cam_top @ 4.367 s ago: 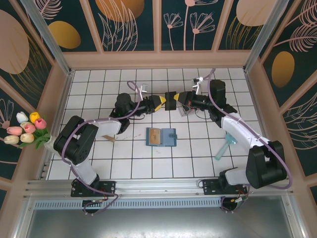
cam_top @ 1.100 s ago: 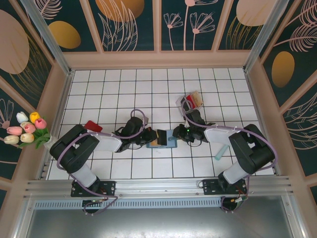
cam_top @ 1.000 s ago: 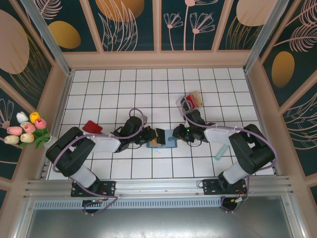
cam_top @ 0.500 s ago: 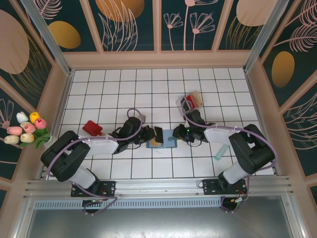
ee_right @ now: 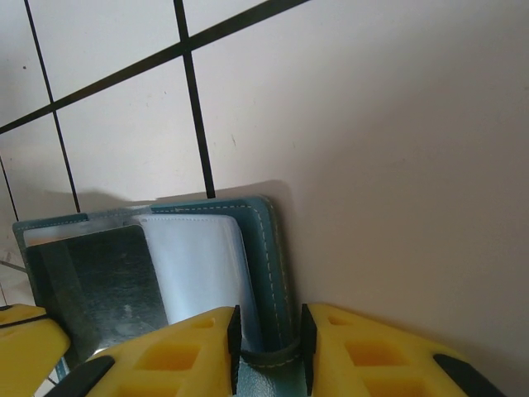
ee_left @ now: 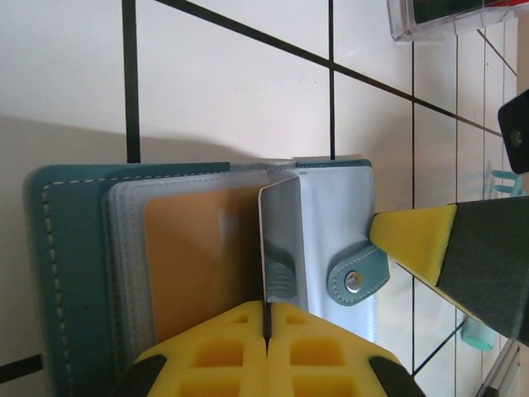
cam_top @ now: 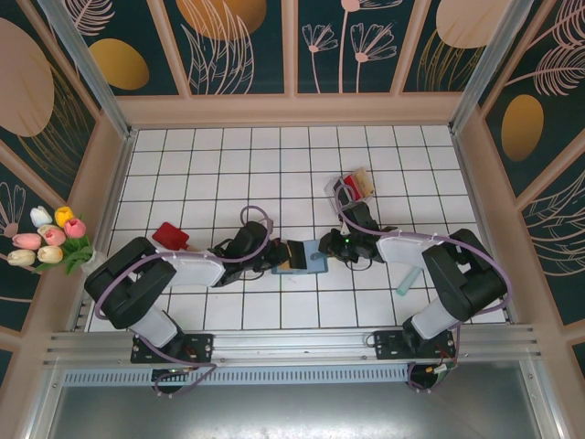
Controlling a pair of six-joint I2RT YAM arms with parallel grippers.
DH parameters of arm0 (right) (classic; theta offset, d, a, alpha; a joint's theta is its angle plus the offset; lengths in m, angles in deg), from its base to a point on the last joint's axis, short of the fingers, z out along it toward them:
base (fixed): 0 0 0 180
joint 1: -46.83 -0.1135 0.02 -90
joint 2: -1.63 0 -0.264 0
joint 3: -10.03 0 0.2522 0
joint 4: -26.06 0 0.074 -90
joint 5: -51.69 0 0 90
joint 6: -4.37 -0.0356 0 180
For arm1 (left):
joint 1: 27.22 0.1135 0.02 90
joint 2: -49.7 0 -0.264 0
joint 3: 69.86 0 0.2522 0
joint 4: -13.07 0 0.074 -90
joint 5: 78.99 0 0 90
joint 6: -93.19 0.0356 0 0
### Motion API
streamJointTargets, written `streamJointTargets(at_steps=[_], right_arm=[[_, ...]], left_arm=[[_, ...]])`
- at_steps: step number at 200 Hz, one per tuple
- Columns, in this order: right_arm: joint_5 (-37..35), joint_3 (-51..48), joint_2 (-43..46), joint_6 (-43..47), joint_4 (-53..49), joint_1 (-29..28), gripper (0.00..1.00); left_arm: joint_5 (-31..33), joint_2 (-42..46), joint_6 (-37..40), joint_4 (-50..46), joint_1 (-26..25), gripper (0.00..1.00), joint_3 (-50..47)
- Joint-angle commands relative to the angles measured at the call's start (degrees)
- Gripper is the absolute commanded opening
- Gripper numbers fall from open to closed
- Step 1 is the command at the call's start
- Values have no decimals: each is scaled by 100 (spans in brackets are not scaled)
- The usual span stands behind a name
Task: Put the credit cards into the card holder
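Both arms lie folded low over the tiled table, forearms nearly level, reaching toward each other from opposite sides. The left gripper points toward the right arm and the right gripper points back at it, with the open card holder lying between their tips.

The left wrist view shows the left gripper clenched on a black card, which is pinched by one edge and stands on its side straight ahead of the fingertips. The card's far edge reaches over the holder's fold. Whether it has entered a slot cannot be told. To the left of the fingers a tan card sits flat inside a clear sleeve of the holder, and to the right lies the snap strap with a yellow fingertip of the other arm just beyond it.

The right wrist view shows the right gripper partly open at the stitched teal cover edge of the holder, and past the fingertips, to the left, the broad face of the black card.

The top view adds a red card lying well behind the left gripper and a clear rack with cards beyond the right one
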Motion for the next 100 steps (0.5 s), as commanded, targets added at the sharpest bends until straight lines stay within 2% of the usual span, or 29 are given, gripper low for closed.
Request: streamJointTargets(at_steps=[1, 61, 100], right_arm=[[82, -37, -108, -102, 19, -94, 29], [127, -41, -138, -124, 67, -117, 28], [188, -24, -198, -128, 124, -135, 29]], left_arm=[[-39, -233, 6, -106, -106, 0, 192], [-33, 18, 81, -242, -117, 0, 55], [-394, -275, 334, -292, -114, 0, 441]])
